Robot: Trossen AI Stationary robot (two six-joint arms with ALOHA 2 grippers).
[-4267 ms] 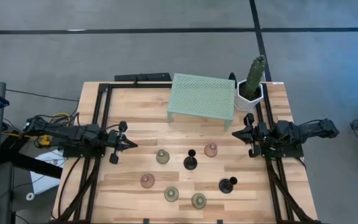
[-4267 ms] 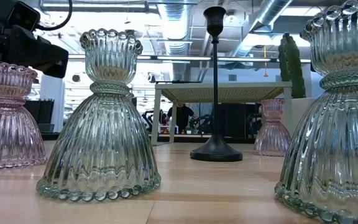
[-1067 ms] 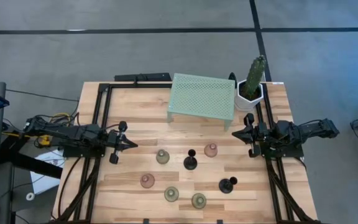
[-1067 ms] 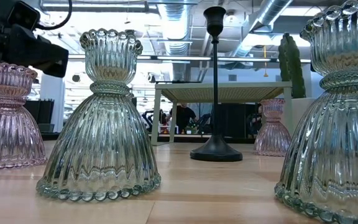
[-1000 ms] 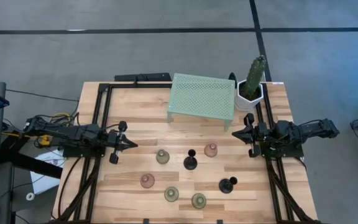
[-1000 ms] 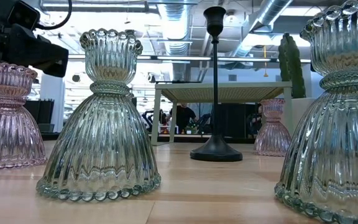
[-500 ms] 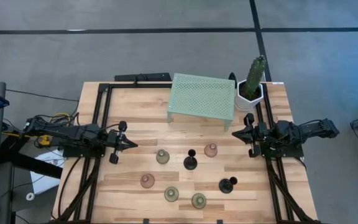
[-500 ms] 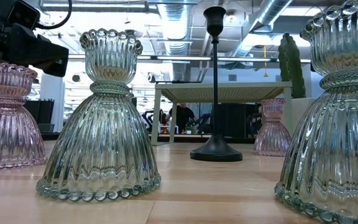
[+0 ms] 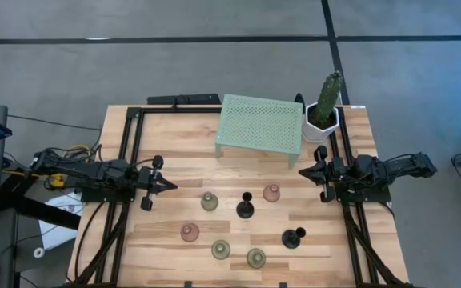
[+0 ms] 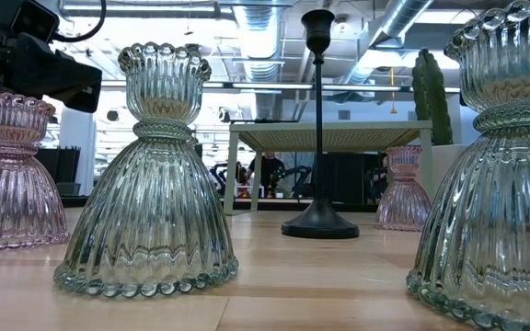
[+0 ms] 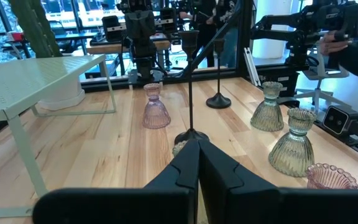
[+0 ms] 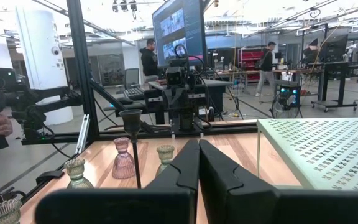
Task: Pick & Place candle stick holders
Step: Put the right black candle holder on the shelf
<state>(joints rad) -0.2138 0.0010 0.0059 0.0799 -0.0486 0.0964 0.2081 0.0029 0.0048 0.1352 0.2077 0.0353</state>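
1. One container is spotted: a white pot (image 9: 321,124) at the upper right of the high view, with a green cactus (image 9: 329,94) planted in it. It's parked just beside the mint perforated stand (image 9: 260,122).
2. The left gripper (image 9: 169,186) is kept at mid-left, fingers pressed fully together, nothing gripped or touched.
3. The right gripper (image 9: 303,172) is seen at mid-right, also clamped closed on nothing.
4. Seven candle stick holders are counted, scattered across the lower middle of the wooden table (image 9: 174,144), all apart:
   - three pale green glass ones (image 9: 209,202) (image 9: 221,250) (image 9: 256,258)
   - two pinkish ones (image 9: 272,193) (image 9: 190,233)
   - two black stemmed ones (image 9: 245,208) (image 9: 293,237)
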